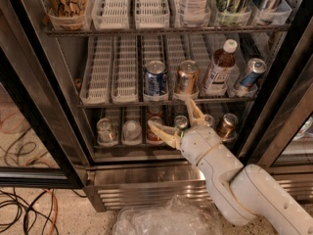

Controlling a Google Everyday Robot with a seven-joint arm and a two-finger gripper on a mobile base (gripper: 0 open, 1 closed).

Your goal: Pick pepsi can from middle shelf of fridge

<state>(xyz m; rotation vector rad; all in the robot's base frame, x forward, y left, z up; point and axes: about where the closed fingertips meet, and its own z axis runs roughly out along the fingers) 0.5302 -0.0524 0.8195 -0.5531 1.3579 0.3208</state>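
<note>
Hovering at the fridge (142, 192) front, your gripper (177, 121) sits below the middle shelf (112, 102), level with the bottom rack. You have the claw spread wide: one finger points left, the other up toward the copper can (186, 78). The pepsi can (155, 80) stands upright on the middle shelf, third lane, just left of the copper can, untouched.

The middle shelf (100, 77) holds the pepsi can (155, 81), copper can (186, 78), bottle (220, 68), slim can (249, 73); gripper (169, 114) just below.
</note>
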